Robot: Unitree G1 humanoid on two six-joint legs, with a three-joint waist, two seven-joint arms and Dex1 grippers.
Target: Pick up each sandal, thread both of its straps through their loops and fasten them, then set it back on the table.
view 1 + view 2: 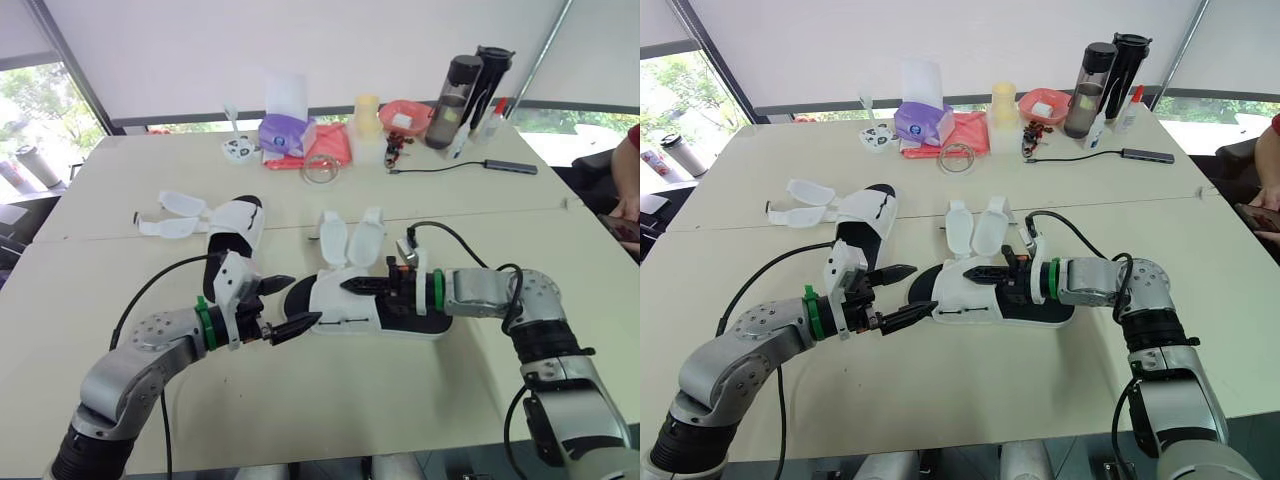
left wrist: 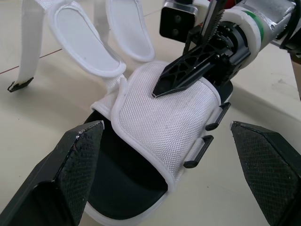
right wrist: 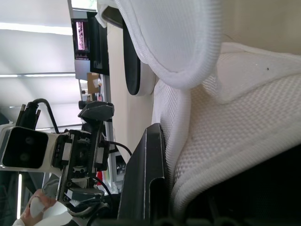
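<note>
Sandal [image 1: 345, 305] flat on bench [image 1: 380, 400] centre, straps [image 1: 365, 240] loose; right pincer [image 1: 365, 287] clenched on its mesh upper; left pincer [image 1: 303, 300] released, spread wide at its end; risk: thin one-sided hold, sandal may twist or slip when lifted.

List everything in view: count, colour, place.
near sandal: one, white with black sole, front table
second sandal: one, same colours, left of it, straps loose
tissue box: one, purple, back table
cloth: one, pink, beside tissue box
cup: one, yellow, back table
bottles: two, dark, back right
cable: one, black, back right
tables: two, beige, pushed together
person's arm: one, red sleeve, right edge
left gripper: one, black, jaws open at near sandal's end
right gripper: one, black, over near sandal
</note>
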